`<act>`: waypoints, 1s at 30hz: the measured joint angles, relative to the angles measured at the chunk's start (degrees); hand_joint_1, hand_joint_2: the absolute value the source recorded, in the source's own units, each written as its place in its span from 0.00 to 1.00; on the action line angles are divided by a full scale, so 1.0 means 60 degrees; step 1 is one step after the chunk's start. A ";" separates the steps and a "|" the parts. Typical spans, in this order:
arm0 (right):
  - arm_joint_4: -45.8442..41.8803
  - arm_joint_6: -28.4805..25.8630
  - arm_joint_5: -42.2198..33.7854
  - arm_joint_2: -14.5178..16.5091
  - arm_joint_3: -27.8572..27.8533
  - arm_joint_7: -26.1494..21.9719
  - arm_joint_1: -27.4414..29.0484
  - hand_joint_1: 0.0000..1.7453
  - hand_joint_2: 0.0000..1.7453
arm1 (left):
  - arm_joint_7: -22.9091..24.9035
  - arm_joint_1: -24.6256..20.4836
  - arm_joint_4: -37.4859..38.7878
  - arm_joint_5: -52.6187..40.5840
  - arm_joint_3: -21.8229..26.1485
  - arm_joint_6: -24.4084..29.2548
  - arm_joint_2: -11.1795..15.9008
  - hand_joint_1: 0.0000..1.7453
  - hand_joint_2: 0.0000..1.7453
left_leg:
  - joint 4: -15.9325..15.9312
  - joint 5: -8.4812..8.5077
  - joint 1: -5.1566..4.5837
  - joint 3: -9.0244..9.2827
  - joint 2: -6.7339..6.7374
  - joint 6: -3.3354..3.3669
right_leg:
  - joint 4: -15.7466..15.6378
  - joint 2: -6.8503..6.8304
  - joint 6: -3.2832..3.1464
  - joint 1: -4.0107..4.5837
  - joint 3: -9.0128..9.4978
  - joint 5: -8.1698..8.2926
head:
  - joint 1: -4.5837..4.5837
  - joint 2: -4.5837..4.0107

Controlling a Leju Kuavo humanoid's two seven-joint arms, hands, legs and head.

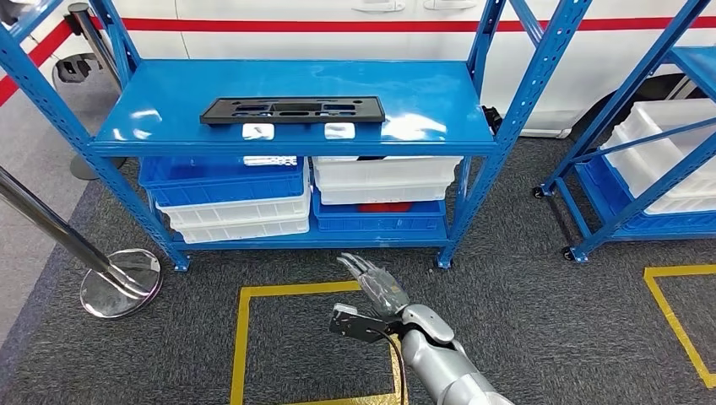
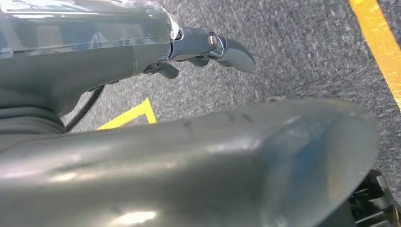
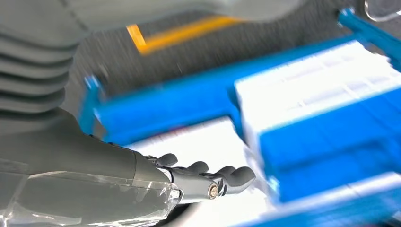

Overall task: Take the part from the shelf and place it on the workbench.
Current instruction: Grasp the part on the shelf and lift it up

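Note:
The part [image 1: 291,110], a long flat black plastic piece with cut-outs, lies on the top board of the blue shelf [image 1: 422,93], near its front edge. My right hand [image 1: 376,285] is raised in front of the shelf's lower level, well below the part, with its fingers stretched out and nothing in them. The right wrist view shows the right hand [image 3: 203,179] before blurred blue and white bins [image 3: 312,99]. My left hand [image 2: 203,47] hangs over the grey carpet and holds nothing.
Stacked blue and white bins [image 1: 232,198] fill the shelf's lower level. A chrome barrier post on a round base [image 1: 118,283] stands at the left. A second blue shelf with white bins [image 1: 667,160] is at the right. Yellow tape [image 1: 245,337] marks the carpet.

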 joint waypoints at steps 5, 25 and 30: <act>-0.0765 -0.0149 0.0128 -0.0212 0.1457 0.0231 -0.0440 0.00 0.00 | 0.0059 -0.0126 -0.0010 -0.0292 0.0356 0.0047 -0.0009 0.00 0.00 | 0.0004 -0.0164 0.0003 0.0201 -0.0039 -0.0056 | -0.0012 -0.0003 0.0078 -0.0094 -0.0418 0.0618 | 0.0000 0.0000; -0.2835 -0.1197 0.0579 -0.0842 0.5864 0.1247 -0.1835 0.00 0.00 | 0.0095 -0.0380 -0.0065 -0.1084 0.1411 0.0190 -0.0061 0.00 0.00 | 0.0211 0.0813 -0.0073 -0.1177 0.0008 -0.0225 | -0.1763 0.0067 -0.0374 0.0115 0.1797 -0.0114 | -0.0002 0.0000; -0.2907 -0.1328 0.0576 -0.0913 0.6119 0.1327 -0.2059 0.00 0.00 | 0.0046 -0.0442 -0.0098 -0.1167 0.1470 0.0221 -0.0067 0.00 0.00 | 0.0085 0.0505 -0.0028 -0.0694 -0.0029 0.0015 | 0.0195 0.0049 -0.0102 0.0029 0.0598 -0.0009 | 0.0000 0.0000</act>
